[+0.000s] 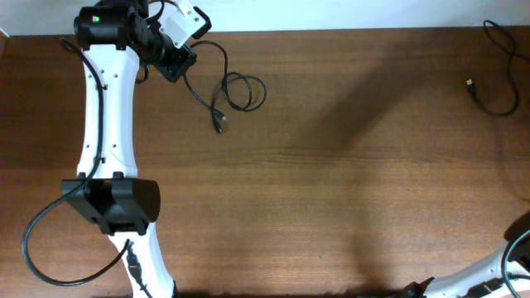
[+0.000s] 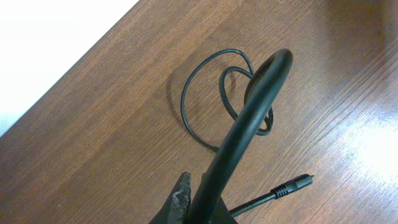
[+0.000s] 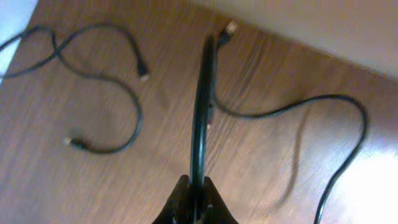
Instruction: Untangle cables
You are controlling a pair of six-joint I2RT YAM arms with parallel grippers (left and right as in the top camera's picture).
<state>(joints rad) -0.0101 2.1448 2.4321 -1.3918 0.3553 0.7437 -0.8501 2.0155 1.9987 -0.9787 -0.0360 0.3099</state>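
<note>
The left end effector [image 1: 176, 64] is stretched out to the far left corner of the brown wooden tabletop [image 1: 348, 199]. Its fingers [image 2: 182, 198] are closed on the looped cable [image 2: 249, 118]. From the grip this black cord rises in a stiff arch straight ahead of the fingertips, bends over and drops to the wood. There it lies in overlapping loops ahead of the fingers, partly behind the arch. Its black plug [image 2: 292, 184] rests flat on the wood close to the end effector, off to the right of the fingers. The right end effector [image 3: 194, 200] is closed as well, its two fingers pinched together on the raised cable [image 3: 200, 118]. This thin black cord stands up directly ahead of the fingertips and runs toward a pale-tipped plug [image 3: 229, 28] near the far edge of the wood. To the left of this end effector, and apart from it, the curled cable [image 3: 139, 118] lies in loose bends with two small plug ends showing. To its right the long cable [image 3: 280, 112] starts just beside the raised cord, sweeps outward and curves back toward the near side. Whether it is one cord with the raised one cannot be told.
</note>
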